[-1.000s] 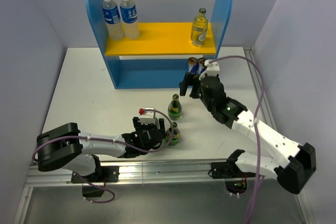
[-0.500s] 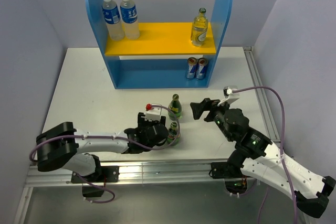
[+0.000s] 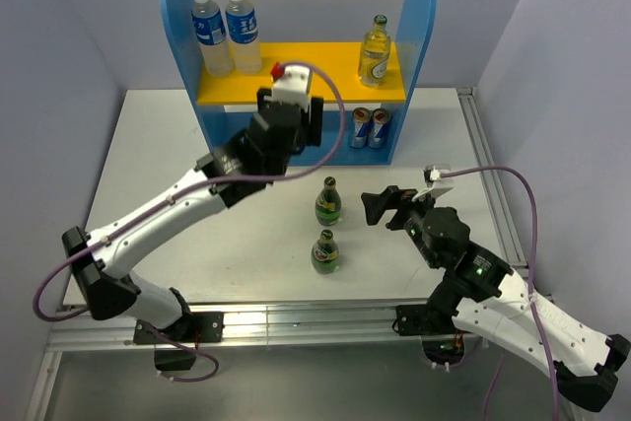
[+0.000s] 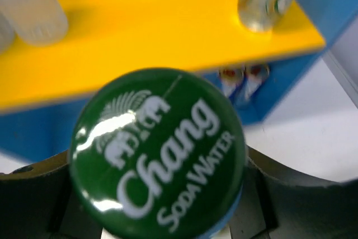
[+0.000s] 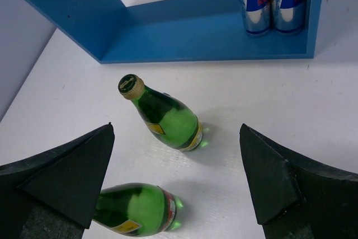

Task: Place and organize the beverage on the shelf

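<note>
The left fingers [image 4: 291, 194] pinch a bottle [image 4: 158, 155] whose green cap reads "Chang Soda Water". They hold it in front of the yellow upper board [image 4: 140, 20] of the shelf [image 3: 177, 17]. The right fingers [image 5: 61, 177] are spread wide and hold nothing. Under them, one green bottle [image 5: 170, 121] and a second green bottle [image 5: 137, 208] stand on the table [image 5: 279, 110]. I cannot read their labels.

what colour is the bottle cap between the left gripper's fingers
Green cap with white Chang Soda Water lettering; best seen in the left wrist view.
</note>
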Controlling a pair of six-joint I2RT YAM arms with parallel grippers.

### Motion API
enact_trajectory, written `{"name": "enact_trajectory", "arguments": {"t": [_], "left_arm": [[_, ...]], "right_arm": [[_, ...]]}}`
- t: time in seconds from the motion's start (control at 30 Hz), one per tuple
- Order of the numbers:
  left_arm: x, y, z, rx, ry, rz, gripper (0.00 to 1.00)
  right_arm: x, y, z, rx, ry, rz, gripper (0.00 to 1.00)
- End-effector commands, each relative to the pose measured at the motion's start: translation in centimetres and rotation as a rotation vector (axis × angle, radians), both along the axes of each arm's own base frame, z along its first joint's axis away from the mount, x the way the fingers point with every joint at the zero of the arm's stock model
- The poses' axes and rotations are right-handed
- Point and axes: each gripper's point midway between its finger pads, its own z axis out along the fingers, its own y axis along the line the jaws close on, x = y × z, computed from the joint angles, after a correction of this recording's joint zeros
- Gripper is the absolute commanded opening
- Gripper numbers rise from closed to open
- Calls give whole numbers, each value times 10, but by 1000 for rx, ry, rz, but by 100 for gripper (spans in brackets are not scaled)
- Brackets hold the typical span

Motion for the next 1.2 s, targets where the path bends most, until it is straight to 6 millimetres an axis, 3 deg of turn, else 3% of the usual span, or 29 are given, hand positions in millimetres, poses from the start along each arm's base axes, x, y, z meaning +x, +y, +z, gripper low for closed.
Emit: {"name": "enact_trajectory", "arguments": {"t": [0.0, 0.1, 0.2, 0.43, 0.7, 0.97, 1.07, 1.17], "left_arm": [[37, -5, 66, -27, -128, -66, 0], [71, -8, 91, -70, -167, -99, 0], [102, -9, 103, -86, -192, -114, 0], [151, -40, 92, -112, -196, -183, 0], [166, -78, 77, -180, -182, -298, 0], [170, -109, 31, -162, -169, -424, 2], [173, -113, 25, -159, -176, -432, 14], [177, -117, 20, -147, -172, -439, 39]], "right_arm": [[1, -4, 5, 15, -24, -22, 100], [0, -7, 2, 19, -26, -35, 100], [-2, -9, 1, 30, -28, -34, 100], [-3, -10, 2, 40, -33, -35, 100], [-1, -13, -1, 39, -37, -53, 100], [-1, -13, -4, 37, -35, -54, 100], [-1, -13, -5, 36, -34, -53, 99], [-1, -14, -5, 35, -33, -58, 100]]}}
